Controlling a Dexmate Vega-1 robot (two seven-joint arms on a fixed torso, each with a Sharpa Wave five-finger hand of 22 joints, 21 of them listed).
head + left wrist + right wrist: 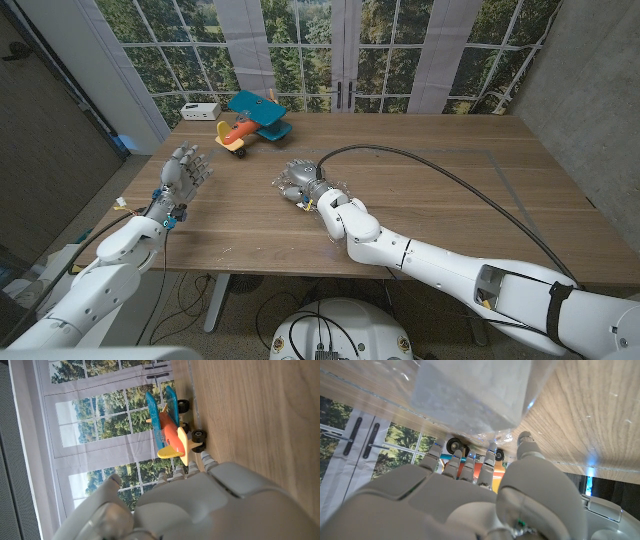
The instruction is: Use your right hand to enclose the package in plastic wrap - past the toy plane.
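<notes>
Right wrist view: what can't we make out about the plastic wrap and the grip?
- Plastic wrap, right wrist view: clear and blurred, cut off by the frame edge; its full extent can't be told.
- Right robot hand, head view: fingers curl over the wrap, hiding any grip.
- Toy plane: mostly hidden behind fingers.

Matt wood table (420, 180); glossy clear plastic wrap (470, 395).

A white box (201, 110) sits at the wooden table's (450, 190) far left corner; paned windows (300, 45) stand behind.
</notes>
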